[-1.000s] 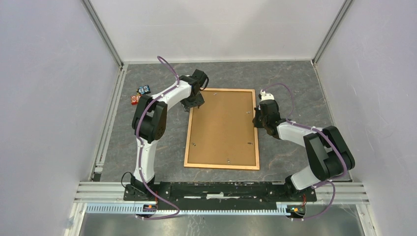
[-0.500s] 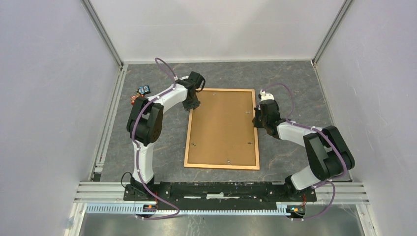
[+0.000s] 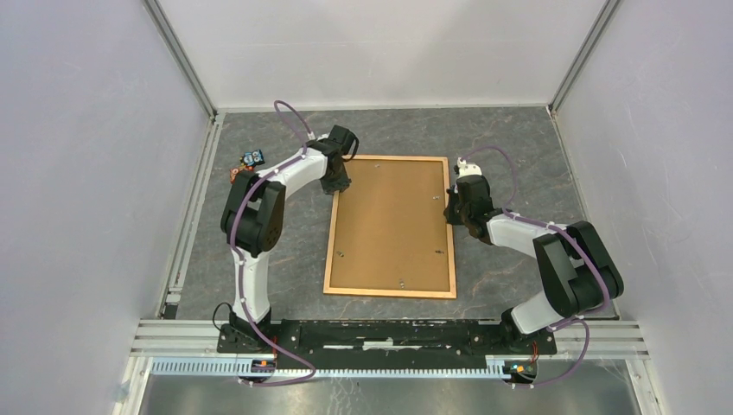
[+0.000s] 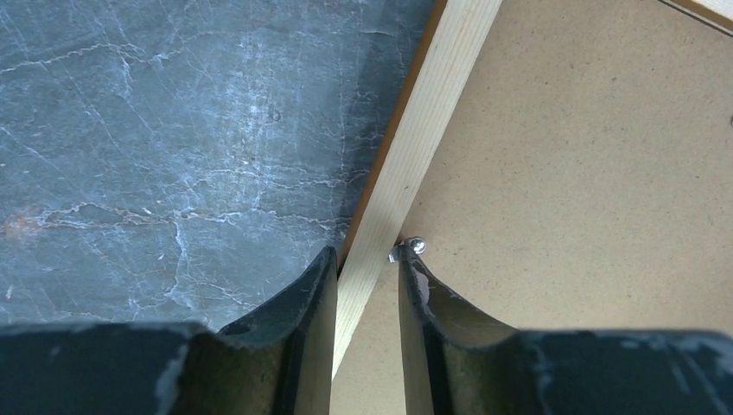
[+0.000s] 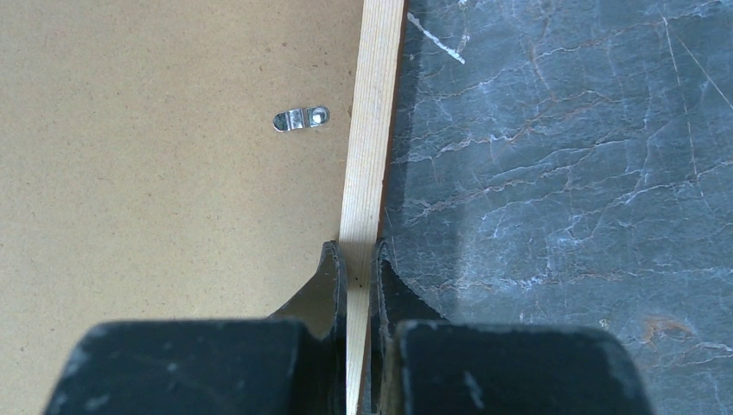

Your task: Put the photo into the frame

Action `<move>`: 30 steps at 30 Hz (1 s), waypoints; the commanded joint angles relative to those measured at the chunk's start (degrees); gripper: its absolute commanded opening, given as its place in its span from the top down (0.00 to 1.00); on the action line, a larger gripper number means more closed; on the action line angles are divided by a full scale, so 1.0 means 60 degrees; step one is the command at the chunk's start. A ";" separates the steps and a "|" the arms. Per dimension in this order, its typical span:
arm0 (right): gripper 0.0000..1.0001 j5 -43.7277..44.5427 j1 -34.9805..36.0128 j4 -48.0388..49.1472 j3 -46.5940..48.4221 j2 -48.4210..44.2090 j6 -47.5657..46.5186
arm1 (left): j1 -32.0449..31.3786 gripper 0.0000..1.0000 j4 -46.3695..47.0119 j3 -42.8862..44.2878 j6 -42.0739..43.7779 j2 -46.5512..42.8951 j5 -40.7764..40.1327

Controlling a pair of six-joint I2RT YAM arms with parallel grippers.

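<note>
The frame [image 3: 391,226] lies flat on the dark table with its brown fibreboard back up. The photo is not in view. My left gripper [image 3: 335,185] is at the frame's left rail near the far corner. In the left wrist view its jaws [image 4: 367,259] stand apart astride the light wooden rail [image 4: 432,104], which runs slantwise between them, and one fingertip is at a small metal clip [image 4: 413,247]. My right gripper [image 3: 451,212] is at the right rail. In the right wrist view it [image 5: 359,255] is shut on that rail [image 5: 373,130].
A few small coloured items [image 3: 245,166] lie on the table at the far left, behind the left arm. Another metal clip [image 5: 301,118] sits on the backing near the right rail. Enclosure walls stand on three sides, with a metal track [image 3: 186,233] along the near edge.
My left gripper partly closed at the frame's left rail near the far left corner. The right arm and the frame have not moved.
</note>
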 commanded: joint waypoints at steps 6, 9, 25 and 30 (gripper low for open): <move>1.00 -0.0545 0.0042 0.0072 0.0065 0.0369 -0.0442 | 0.0324 0.86 0.2589 -0.1928 0.1059 -0.0930 0.1698; 1.00 -0.0589 0.0044 0.0116 0.0057 0.0369 -0.0441 | 0.0292 0.82 0.2809 -0.2260 0.1399 -0.1366 0.1637; 1.00 -0.0821 0.0049 0.0191 0.0055 0.0405 -0.0468 | 0.0282 0.51 0.2202 -0.2229 0.1809 -0.1595 0.1238; 1.00 -0.0845 0.0041 0.0162 0.0093 0.0433 -0.0493 | 0.0279 0.52 0.1644 -0.1597 0.1678 -0.1044 0.0913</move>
